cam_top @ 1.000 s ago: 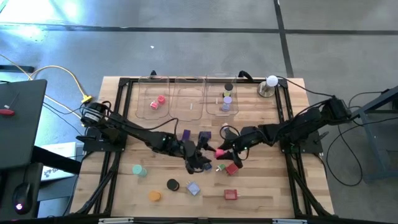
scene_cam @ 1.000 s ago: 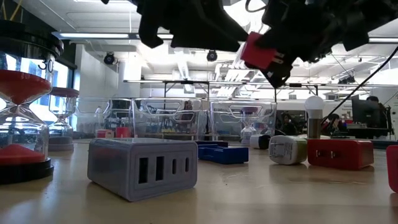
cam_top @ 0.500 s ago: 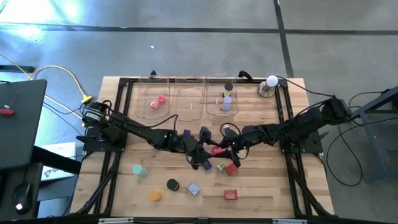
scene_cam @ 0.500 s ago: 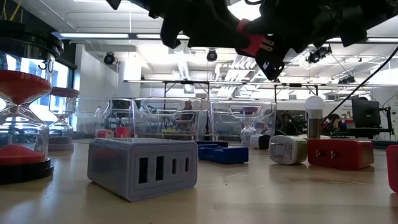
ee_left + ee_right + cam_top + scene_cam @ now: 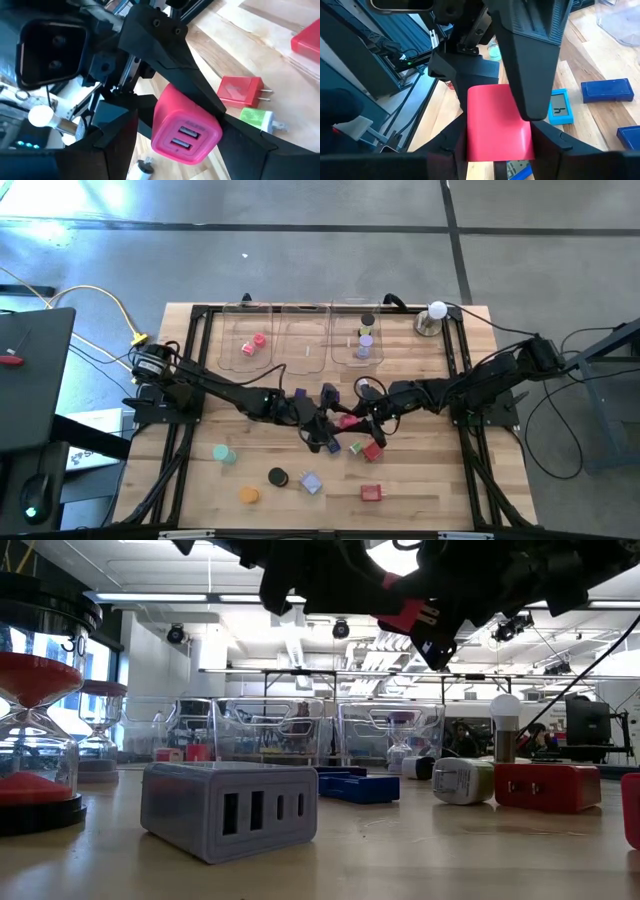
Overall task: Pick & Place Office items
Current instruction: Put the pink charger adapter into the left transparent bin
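A pink-red USB charger block [image 5: 186, 131] is held in the air over the middle of the table [image 5: 420, 480], between my two grippers. It also shows in the high view [image 5: 347, 421], the low view [image 5: 405, 612] and the right wrist view [image 5: 497, 122]. My right gripper [image 5: 354, 420] is shut on it, reaching in from the table's right. My left gripper [image 5: 328, 430] faces it from the left, open. Its fingers [image 5: 120, 140] stand on either side of the block; I cannot tell whether they touch it. My right gripper pinches the charger block by two opposite sides [image 5: 470, 135] between its two fingers. The fingers come nearly level from the table's right. The block is lifted clear of the table, its USB-port face toward my left gripper and its prongs [image 5: 432, 616] toward the right.
Three clear trays [image 5: 305, 340] stand at the far edge, two holding small pieces. A white ball on a metal base [image 5: 437, 310] is at the far right. Loose pieces lie below the grippers: a red charger [image 5: 372, 450], a lilac block [image 5: 310, 483], a black disc [image 5: 277, 477], blue blocks [image 5: 330, 397].
My right gripper has carried the charger block toward the table's left and a little up, in between my left gripper's fingers. The block has kept about the same tilt, its prongs still pointing right. In the last half second both grippers have kept nearly still.
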`<state>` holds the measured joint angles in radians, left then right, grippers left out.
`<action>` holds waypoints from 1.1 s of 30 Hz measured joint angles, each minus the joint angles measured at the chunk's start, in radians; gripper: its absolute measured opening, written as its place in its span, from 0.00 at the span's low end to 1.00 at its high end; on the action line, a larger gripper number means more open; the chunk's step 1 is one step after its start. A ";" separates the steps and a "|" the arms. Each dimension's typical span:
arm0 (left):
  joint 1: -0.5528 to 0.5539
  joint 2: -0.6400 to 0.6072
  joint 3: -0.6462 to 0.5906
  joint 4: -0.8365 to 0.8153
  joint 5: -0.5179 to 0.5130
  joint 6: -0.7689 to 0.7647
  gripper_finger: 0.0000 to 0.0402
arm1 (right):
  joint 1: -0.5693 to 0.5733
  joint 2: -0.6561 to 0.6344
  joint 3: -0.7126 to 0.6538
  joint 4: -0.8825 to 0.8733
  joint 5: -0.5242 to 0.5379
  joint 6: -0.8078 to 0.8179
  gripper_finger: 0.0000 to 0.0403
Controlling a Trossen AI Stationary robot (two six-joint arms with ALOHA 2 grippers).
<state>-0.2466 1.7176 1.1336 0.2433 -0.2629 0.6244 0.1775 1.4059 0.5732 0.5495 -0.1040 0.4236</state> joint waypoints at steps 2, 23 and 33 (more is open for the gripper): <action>0.000 0.000 0.000 0.002 0.000 0.010 0.61 | -0.003 0.000 0.000 -0.001 -0.001 0.000 0.35; -0.013 0.000 0.000 0.002 0.009 0.041 0.40 | -0.004 0.000 0.000 -0.009 -0.005 0.003 0.36; -0.035 0.000 -0.001 -0.016 -0.107 -0.052 0.40 | -0.004 -0.001 0.000 -0.029 0.081 -0.034 0.56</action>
<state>-0.2821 1.7176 1.1328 0.2272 -0.3695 0.5720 0.1738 1.4052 0.5732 0.5203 -0.0232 0.3895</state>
